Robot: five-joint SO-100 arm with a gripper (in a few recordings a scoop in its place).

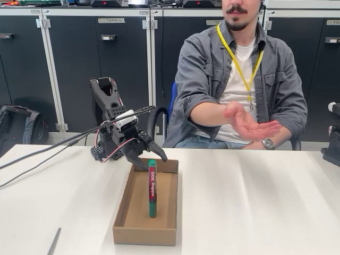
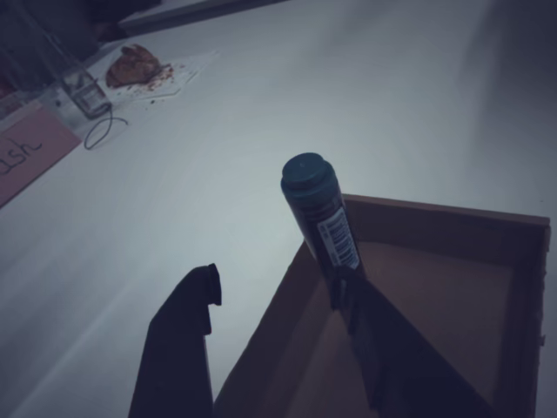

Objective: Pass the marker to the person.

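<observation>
Marker upright in the cardboard tray, end effector spread open beside it.

The green marker (image 1: 152, 187) stands in the tray (image 1: 123, 219) on the white desk (image 1: 255, 202), just in front of the end effector (image 1: 148, 159), whose fingers grip nothing. Beyond it, the seated person (image 1: 241, 79) holds an open hand (image 1: 249, 125) palm-up.

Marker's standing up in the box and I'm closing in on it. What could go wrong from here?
1. The marker stands upright in the cardboard box; a nudge from the open gripper may topple it.
2. In the wrist view only one finger is at the marker, the other well apart, so closing could push it sideways.
3. The person's hand waits across the table, a long carry.
</observation>
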